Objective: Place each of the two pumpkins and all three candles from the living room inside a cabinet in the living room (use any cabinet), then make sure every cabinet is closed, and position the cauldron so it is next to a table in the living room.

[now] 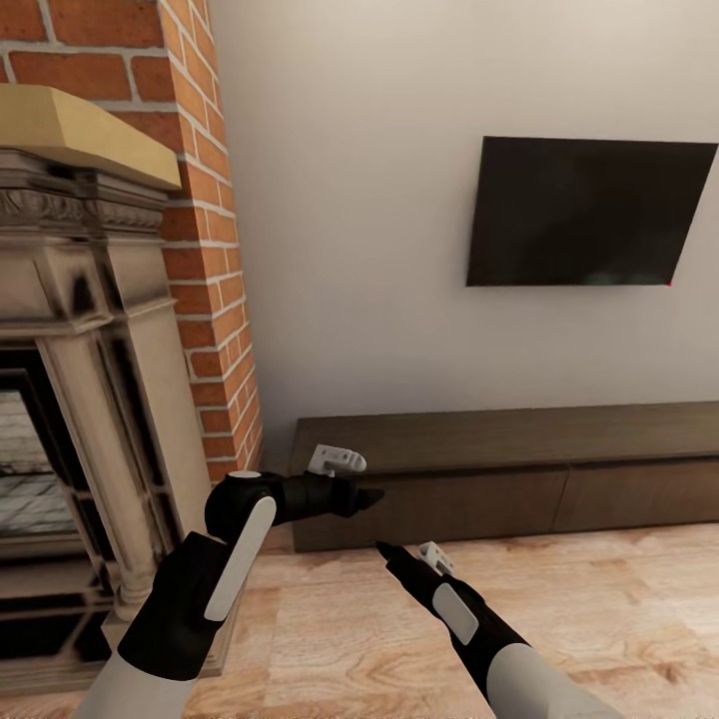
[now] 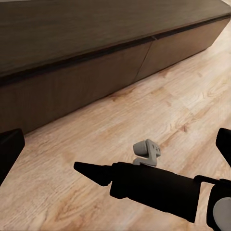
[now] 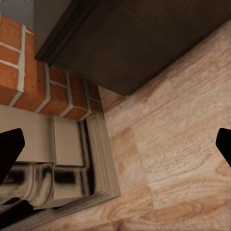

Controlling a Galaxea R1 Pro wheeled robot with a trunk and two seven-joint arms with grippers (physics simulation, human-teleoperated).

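The floor (image 1: 619, 609) is pale wood-grain planking running across the near part of the room. The long, low dark-brown cabinet (image 1: 519, 479) stands directly on it against the far wall. At the left, the stone fireplace base (image 3: 72, 159) rests on the planks, close beside the cabinet's left end.

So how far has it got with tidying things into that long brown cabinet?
Hard to tell much. The cabinet has its visible fronts closed, which fits the closing step. Both the left gripper and right gripper carry nothing. No pumpkin, candle or cauldron shows here, so whether they are stowed cannot be judged.
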